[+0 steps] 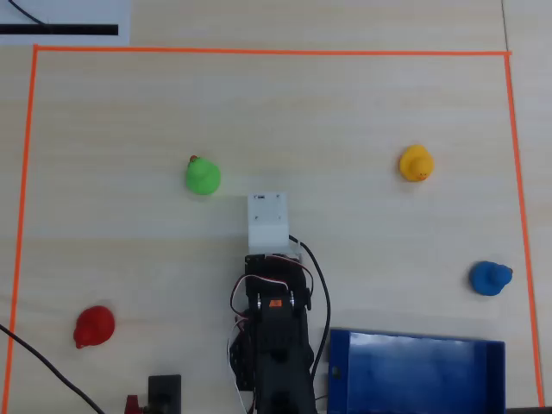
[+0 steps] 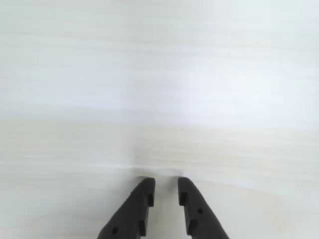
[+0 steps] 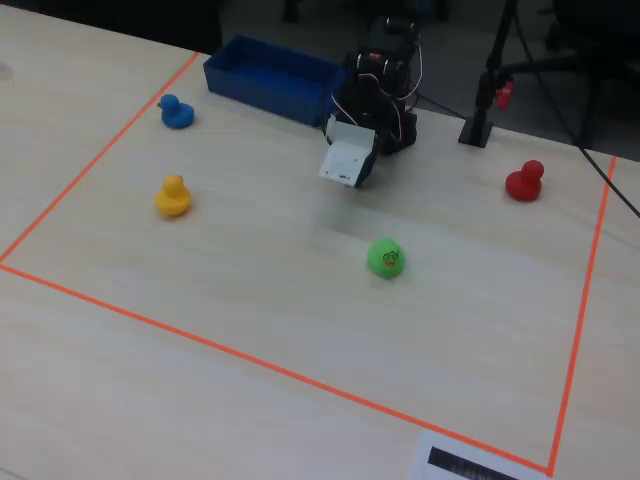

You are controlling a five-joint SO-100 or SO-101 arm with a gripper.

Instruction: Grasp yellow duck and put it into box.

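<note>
Yellow duck point(image 1: 416, 163) lies well apart from hand point(image 2: 166, 185) (empty) — untouched.

A green duck point(image 1: 202, 177) is sitting left of centre in the overhead view, a red duck point(image 1: 94, 327) lower left, a blue duck point(image 1: 490, 278) right, all inside orange tape point(image 1: 259, 51) lining the table point(image 1: 345, 112).

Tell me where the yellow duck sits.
In the overhead view, the yellow duck stands on the table's upper right, above the blue duck, apart from the box.
</note>
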